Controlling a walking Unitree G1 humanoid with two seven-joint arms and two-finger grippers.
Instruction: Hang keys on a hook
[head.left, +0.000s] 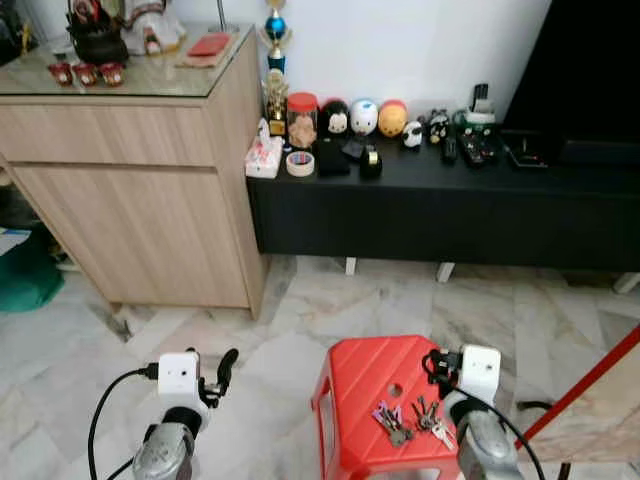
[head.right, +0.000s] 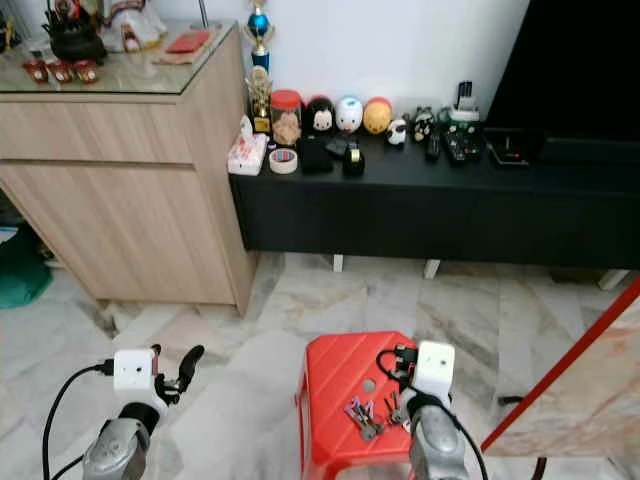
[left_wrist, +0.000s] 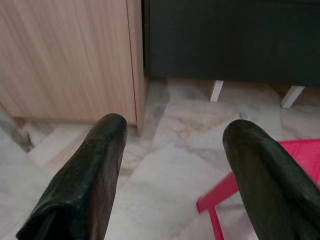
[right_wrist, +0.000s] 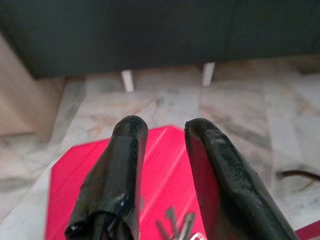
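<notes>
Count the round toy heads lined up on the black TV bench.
3: a black one on the left, a white one in the middle, an orange one on the right, side by side against the wall; others may hide behind clutter.

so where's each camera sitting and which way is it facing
Left eye and right eye views: on the head, facing forward and down at the red stool with keys, both arms showing.
Left wrist view: along the left gripper, open, toward floor and cabinet.
Right wrist view: along the right gripper, open, over the stool.
Both wrist views share the stool.

Keys (head.left: 410, 420) (a loose bunch) lie on red stool (head.left: 375, 378).
</notes>
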